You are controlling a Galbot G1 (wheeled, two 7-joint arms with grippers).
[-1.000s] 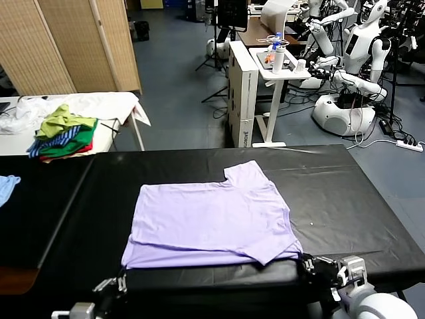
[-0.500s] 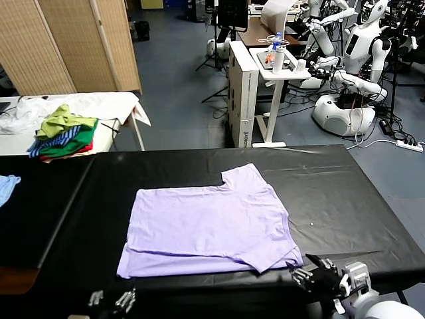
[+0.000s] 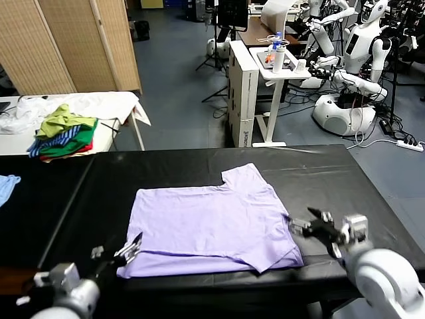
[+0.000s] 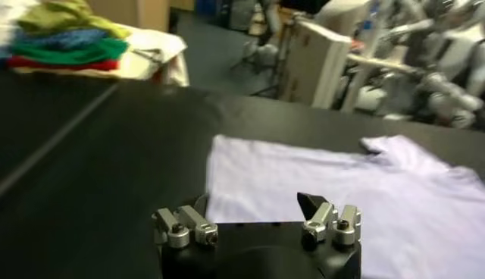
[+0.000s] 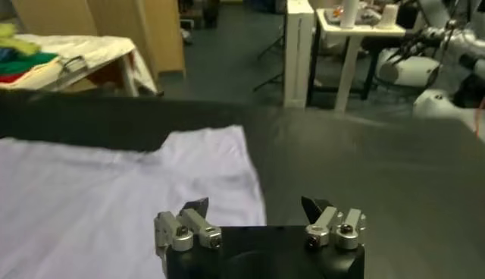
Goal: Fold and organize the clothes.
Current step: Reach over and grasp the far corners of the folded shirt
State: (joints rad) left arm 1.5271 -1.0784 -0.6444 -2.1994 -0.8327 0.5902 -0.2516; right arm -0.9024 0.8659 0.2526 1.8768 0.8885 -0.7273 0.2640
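Note:
The lavender T-shirt [image 3: 212, 222] lies flat on the black table [image 3: 332, 179], folded over itself, with one sleeve [image 3: 242, 176] pointing to the far side. My left gripper [image 3: 123, 248] hovers open at the shirt's near left corner, empty. At the shirt's near right corner my right gripper [image 3: 304, 222] is open as well, holding nothing. In the left wrist view the left gripper [image 4: 254, 205] has the shirt [image 4: 348, 189] just ahead of it. The right wrist view shows the right gripper [image 5: 255, 206] spread over the shirt's edge [image 5: 114, 182] and bare table.
A pile of green, yellow and striped garments [image 3: 63, 133] sits on a white table at the far left. A light blue cloth [image 3: 6, 186] lies at the left edge. Beyond the table stand a white stand [image 3: 275, 66] and other robots [image 3: 358, 60].
Both grippers have opened and let go of the shirt's near edge. Both arms rose from low at the shirt's near edge and moved forward over the table. The near hem settled flat.

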